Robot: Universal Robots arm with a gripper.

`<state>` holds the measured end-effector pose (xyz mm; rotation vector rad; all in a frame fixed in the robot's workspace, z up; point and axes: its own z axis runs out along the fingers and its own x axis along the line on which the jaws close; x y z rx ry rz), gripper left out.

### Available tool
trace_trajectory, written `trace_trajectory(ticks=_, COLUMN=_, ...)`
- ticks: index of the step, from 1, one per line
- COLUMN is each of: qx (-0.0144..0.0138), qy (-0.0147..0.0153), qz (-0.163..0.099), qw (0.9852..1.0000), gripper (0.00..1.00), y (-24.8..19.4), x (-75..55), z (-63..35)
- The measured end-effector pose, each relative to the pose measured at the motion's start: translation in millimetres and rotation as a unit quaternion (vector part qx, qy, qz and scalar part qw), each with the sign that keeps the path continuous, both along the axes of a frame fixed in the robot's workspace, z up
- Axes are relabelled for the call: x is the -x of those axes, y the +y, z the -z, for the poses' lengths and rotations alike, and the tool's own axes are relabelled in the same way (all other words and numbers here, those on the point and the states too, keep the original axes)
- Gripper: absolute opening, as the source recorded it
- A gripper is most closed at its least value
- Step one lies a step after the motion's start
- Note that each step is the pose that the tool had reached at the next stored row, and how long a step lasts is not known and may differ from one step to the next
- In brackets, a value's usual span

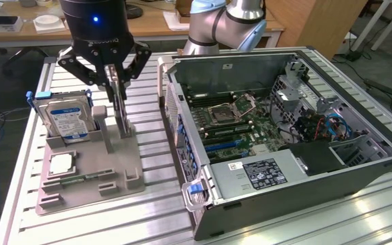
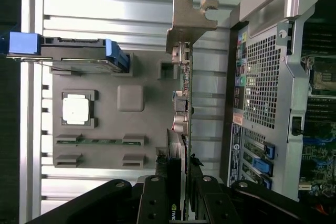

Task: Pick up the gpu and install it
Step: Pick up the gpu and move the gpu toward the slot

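The black robot gripper (image 1: 116, 84) has its jaws closed on the upper edge of the gpu (image 1: 120, 109), a thin, flat, dark grey-black circuit card with a silvery metal end bracket (image 2: 189, 22). The card is held upright in the air above the grey moulded parts holder (image 1: 114, 163), just beside the silver hard drive with the blue label (image 1: 63, 117) and near the open black computer case (image 1: 359, 173). The card is probably light and stiff but fragile. Its bare board faces near the top edge look safest to hold, away from components, connector and bracket.
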<state>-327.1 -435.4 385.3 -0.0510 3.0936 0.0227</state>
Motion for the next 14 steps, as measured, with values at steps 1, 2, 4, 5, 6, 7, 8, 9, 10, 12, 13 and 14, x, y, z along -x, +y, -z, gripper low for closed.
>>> trace_trajectory(ticks=1, qx=0.0000, qy=0.0000, qz=0.000, qw=1.0000, gripper=0.26, y=0.0, x=0.0, z=-0.6)
trace_trajectory(ticks=2, qx=0.0000, qy=0.0000, qz=0.000, qw=1.0000, gripper=0.26, y=0.0, x=0.0, z=-1.2)
trace_trajectory(ticks=4, qx=-0.0001, qy=-0.0001, qz=0.000, qw=1.0000, gripper=0.26, y=0.0, x=0.0, z=-2.4)
trace_trajectory(ticks=5, qx=-0.0001, qy=0.0000, qz=0.000, qw=1.0000, gripper=0.26, y=0.0, x=0.0, z=-3.1)
trace_trajectory(ticks=6, qx=-0.0001, qy=0.0000, qz=0.000, qw=1.0000, gripper=0.26, y=0.0, x=0.0, z=-3.8)
trace_trajectory(ticks=7, qx=-0.0002, qy=0.0000, qz=0.000, qw=1.0000, gripper=0.26, y=0.0, x=0.0, z=-4.5)
trace_trajectory(ticks=8, qx=-0.0002, qy=0.0000, qz=0.000, qw=1.0000, gripper=0.26, y=0.0, x=0.0, z=-5.1)
trace_trajectory(ticks=9, qx=-0.0003, qy=0.0000, qz=0.000, qw=1.0000, gripper=0.26, y=0.0, x=0.0, z=-5.8)
trace_trajectory(ticks=10, qx=-0.0003, qy=0.0000, qz=0.000, qw=1.0000, gripper=0.26, y=0.0, x=0.0, z=-6.4)
trace_trajectory(ticks=12, qx=-0.0003, qy=0.0000, qz=0.000, qw=1.0000, gripper=0.26, y=0.0, x=0.0, z=-7.6)
trace_trajectory(ticks=13, qx=-0.0003, qy=0.0000, qz=0.000, qw=1.0000, gripper=0.26, y=0.0, x=0.0, z=-8.3)
trace_trajectory(ticks=14, qx=-0.0003, qy=0.0000, qz=0.000, qw=1.0000, gripper=0.26, y=0.0, x=0.0, z=-8.9)
